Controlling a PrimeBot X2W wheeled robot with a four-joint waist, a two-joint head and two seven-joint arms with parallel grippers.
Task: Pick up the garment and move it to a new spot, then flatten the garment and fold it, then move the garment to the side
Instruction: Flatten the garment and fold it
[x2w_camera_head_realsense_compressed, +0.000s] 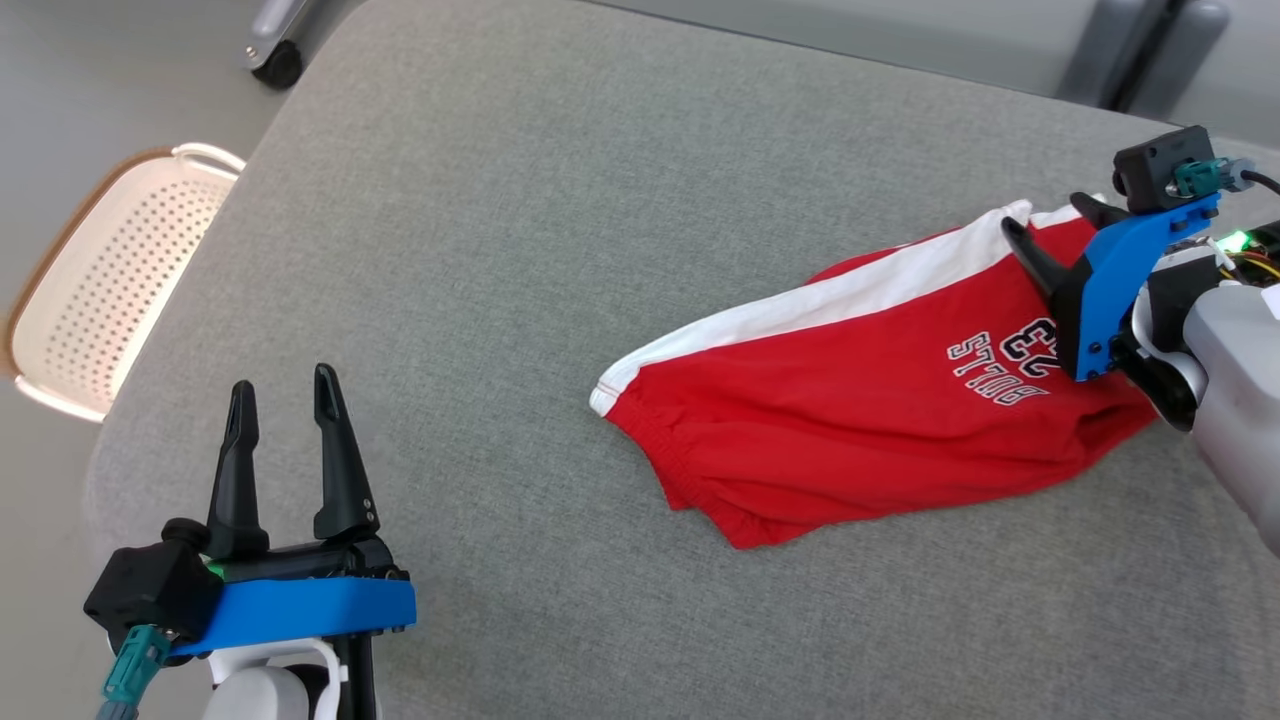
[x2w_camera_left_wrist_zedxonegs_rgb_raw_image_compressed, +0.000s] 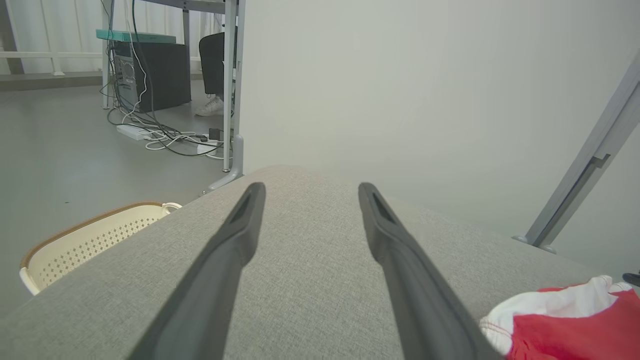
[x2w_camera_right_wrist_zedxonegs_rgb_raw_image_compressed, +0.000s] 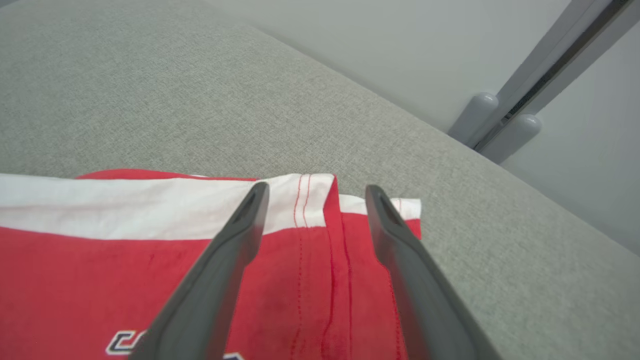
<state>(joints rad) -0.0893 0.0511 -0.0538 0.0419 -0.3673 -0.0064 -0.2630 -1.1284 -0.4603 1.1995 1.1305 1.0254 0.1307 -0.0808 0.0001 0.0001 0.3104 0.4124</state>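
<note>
The garment (x2w_camera_head_realsense_compressed: 850, 400) is a pair of red shorts with a broad white stripe along the upper edge and white-outlined lettering and a number, which read upside down in the head view. It lies spread but slightly rumpled in the right half of that frame, slanting from lower left to upper right, with a gathered edge at its left end. In the left wrist view the garment (x2w_camera_left_wrist_zedxonegs_rgb_raw_image_compressed: 575, 325) shows at lower right. In the right wrist view the garment (x2w_camera_right_wrist_zedxonegs_rgb_raw_image_compressed: 100, 280) lies across the lower left, its hem stitching visible.

On the red garment (x2w_camera_head_realsense_compressed: 850, 420) you can read white letters BULLS, upside down in head view, number 23 beside them
</note>
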